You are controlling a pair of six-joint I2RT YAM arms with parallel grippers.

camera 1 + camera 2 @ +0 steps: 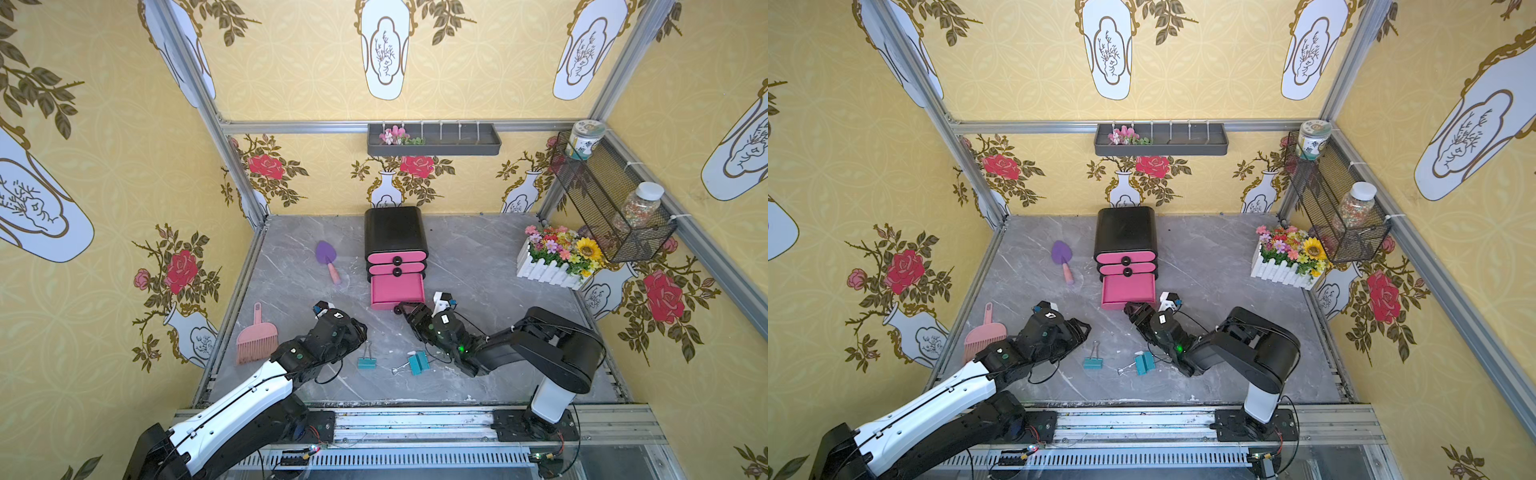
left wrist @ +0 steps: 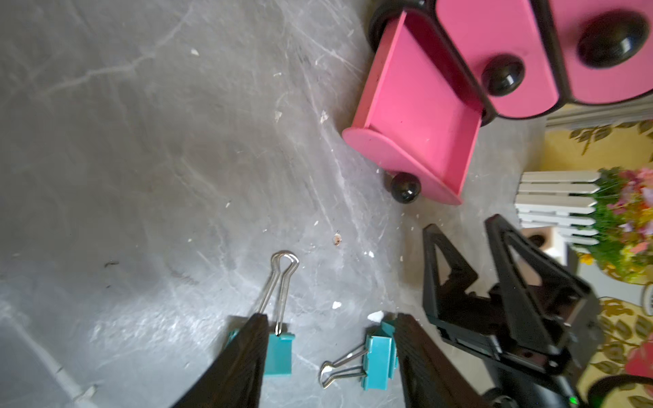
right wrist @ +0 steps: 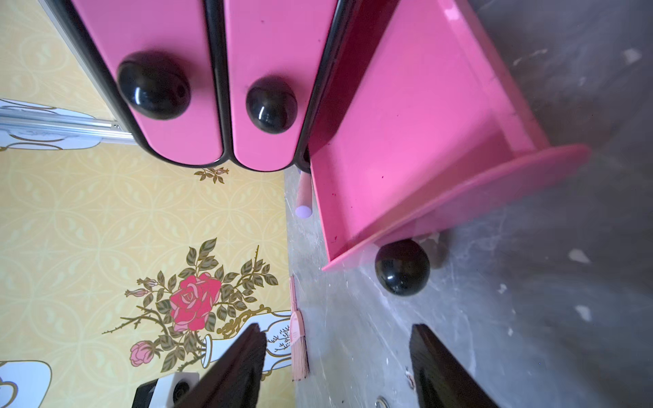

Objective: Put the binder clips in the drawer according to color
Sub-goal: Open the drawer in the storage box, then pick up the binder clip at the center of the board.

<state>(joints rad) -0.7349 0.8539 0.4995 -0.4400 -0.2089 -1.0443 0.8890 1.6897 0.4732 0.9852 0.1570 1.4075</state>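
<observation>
The black drawer cabinet (image 1: 395,232) stands at the back middle with its top two pink drawers shut. Its bottom drawer (image 1: 397,291) is pulled out and shows a bare pink floor (image 3: 406,134). My right gripper (image 1: 405,309) is open just in front of that drawer's black knob (image 3: 402,267), with nothing between its fingers (image 3: 441,364). A teal binder clip (image 1: 367,360) lies on the table, and one more teal clip lies to its right. My left gripper (image 2: 332,318) hovers open above them, empty.
A purple trowel (image 1: 326,259) lies left of the cabinet and a pink brush (image 1: 255,336) near the left edge. A white picket flower box (image 1: 555,259) stands at the back right under a wire basket (image 1: 611,195) holding jars.
</observation>
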